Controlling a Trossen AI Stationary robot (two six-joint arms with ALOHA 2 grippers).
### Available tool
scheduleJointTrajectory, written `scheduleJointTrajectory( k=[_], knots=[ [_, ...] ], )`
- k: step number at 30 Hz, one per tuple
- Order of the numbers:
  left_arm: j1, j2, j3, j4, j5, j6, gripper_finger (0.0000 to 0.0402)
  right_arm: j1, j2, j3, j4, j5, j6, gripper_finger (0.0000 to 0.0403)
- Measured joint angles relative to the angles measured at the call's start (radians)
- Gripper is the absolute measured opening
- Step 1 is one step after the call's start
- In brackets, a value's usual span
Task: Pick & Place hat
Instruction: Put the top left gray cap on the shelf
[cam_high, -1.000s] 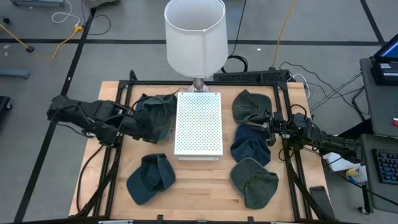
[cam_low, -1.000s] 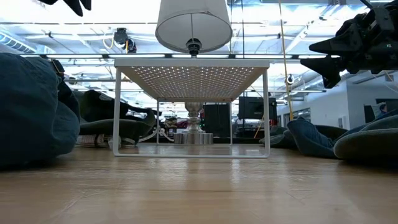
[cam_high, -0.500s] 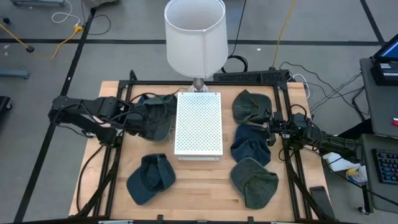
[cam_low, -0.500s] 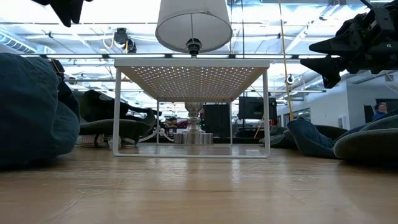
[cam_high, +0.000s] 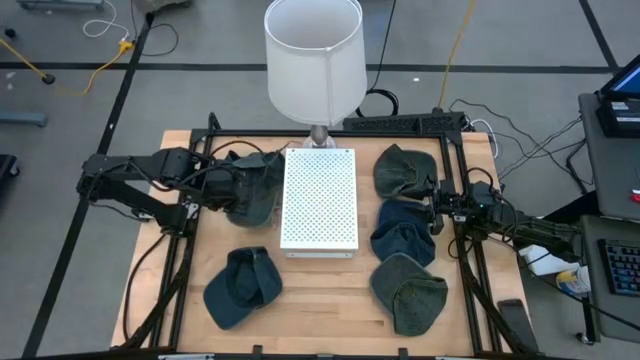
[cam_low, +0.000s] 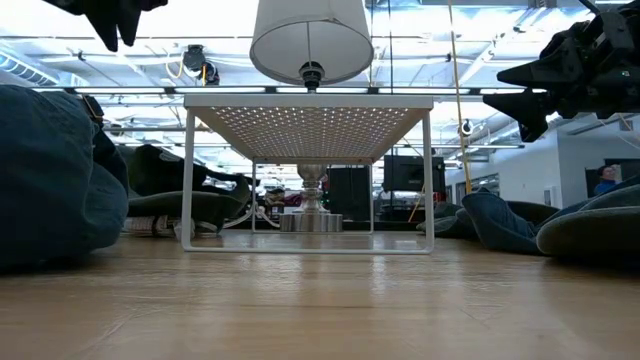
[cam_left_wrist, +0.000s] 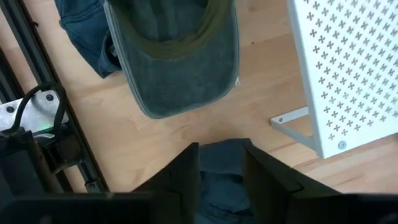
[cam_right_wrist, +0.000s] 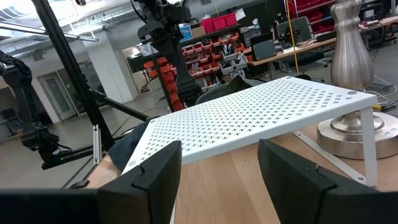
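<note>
The left end effector hovers over the dark hats near the surface's left edge, beside the white perforated rack; its fingers stand apart, nothing clamped between them. The right end effector waits released by the right edge.

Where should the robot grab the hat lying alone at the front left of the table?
Probably the crown of the blue hat, coming straight down from above. It lies flat with bare wood around it, and the soft bunched cloth in the middle gives fingers something to pinch.
</note>
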Motion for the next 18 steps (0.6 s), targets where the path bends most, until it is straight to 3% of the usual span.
scheduleJointTrajectory(
  k=[8, 18],
  knots=[
    [0.040, -0.023, -0.027, 0.000, -0.017, -0.002, 0.0196, 0.000, 0.000, 0.000, 0.000, 0.000, 0.000, 0.0208],
    [0.165, -0.092, -0.157, 0.000, -0.034, 0.054, 0.0191, 0.000, 0.000, 0.000, 0.000, 0.000, 0.000, 0.0208]
  ],
)
